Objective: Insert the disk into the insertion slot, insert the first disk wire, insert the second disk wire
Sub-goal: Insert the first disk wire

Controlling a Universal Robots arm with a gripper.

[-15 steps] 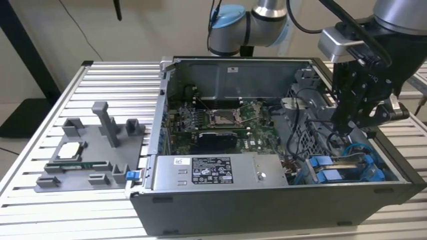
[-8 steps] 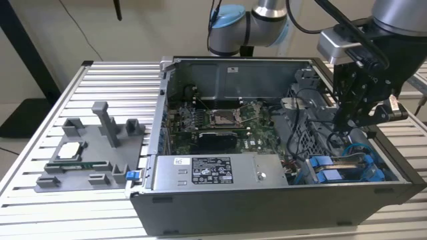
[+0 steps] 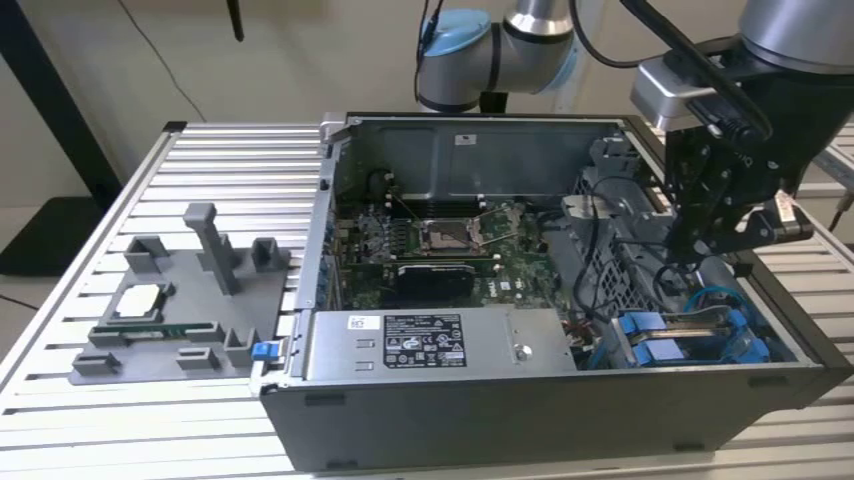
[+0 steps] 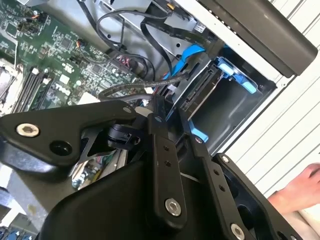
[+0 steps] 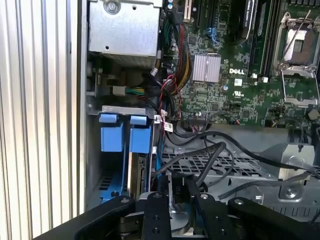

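Slatted tabletop [image 3: 200, 150] is occupied by a computer case [image 3: 534, 425] with labelled power supply [image 3: 514, 348]; a black connector [image 5: 178, 186] is pinched between narrowed gripper [image 5: 177, 197] fingers [image 5: 154, 212].

A table [image 3: 200, 150] of silvery ribbed aluminium slats carried everything. A dark grey computer case [image 3: 534, 425] lay on its side on the slats, toward the exterior view's right, with its open face upward. A grey moulded fixture [image 3: 187, 312] with upright posts sat flat on the table, just beside the case at the exterior view's left. Whether the two touched could not be told. Bare slats ran alongside the case's outer wall in the first wrist view.
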